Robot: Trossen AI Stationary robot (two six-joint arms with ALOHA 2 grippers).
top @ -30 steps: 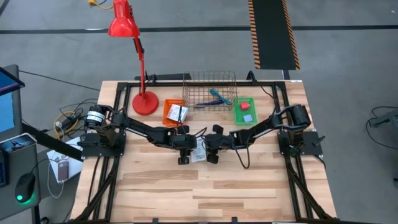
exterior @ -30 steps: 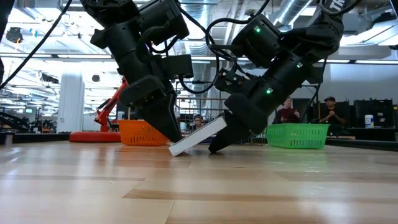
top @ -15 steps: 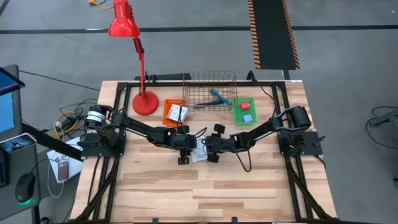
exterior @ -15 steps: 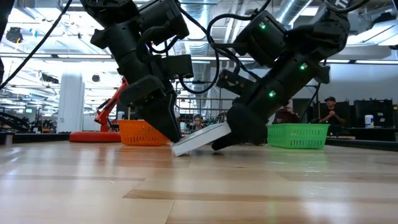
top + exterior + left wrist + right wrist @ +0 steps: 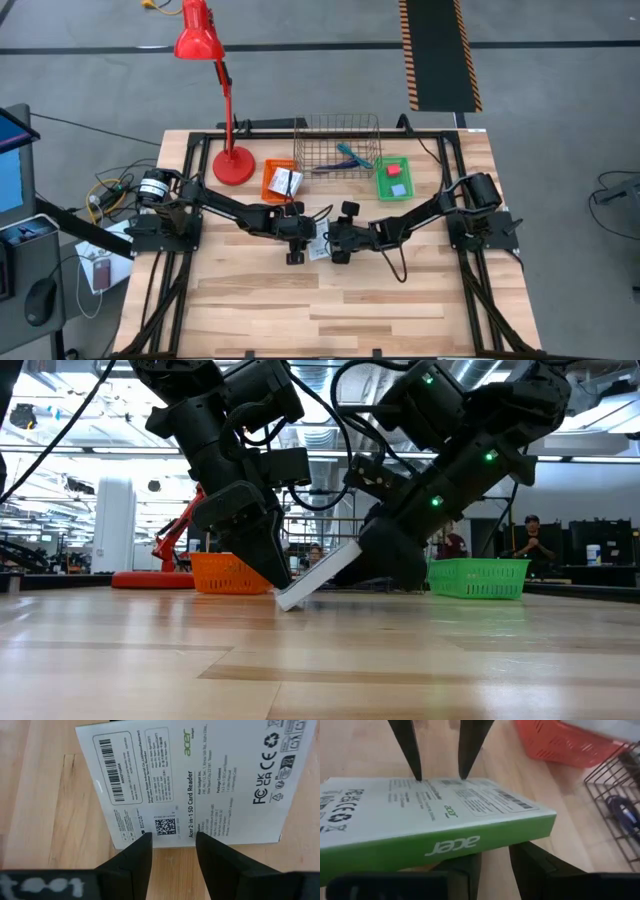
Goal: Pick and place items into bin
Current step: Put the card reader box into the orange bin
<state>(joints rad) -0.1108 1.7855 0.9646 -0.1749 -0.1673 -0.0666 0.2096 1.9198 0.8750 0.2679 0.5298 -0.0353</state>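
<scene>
Centrally, left gripper [image 5: 297,240], right gripper [image 5: 336,241], both touching tilted white box [image 5: 318,577]

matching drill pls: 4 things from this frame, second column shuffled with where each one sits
1. white box
2. red block
3. blue pen
4. white packets

A. in the wire basket
B. in the orange bin
C. tilted, one edge on the table, between both grippers
D. in the green bin

Pairs: 1-C, 2-D, 3-A, 4-B

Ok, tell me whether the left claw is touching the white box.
Touching: the low view shows the left claw pressing on the tilted white box's lower end.
</scene>
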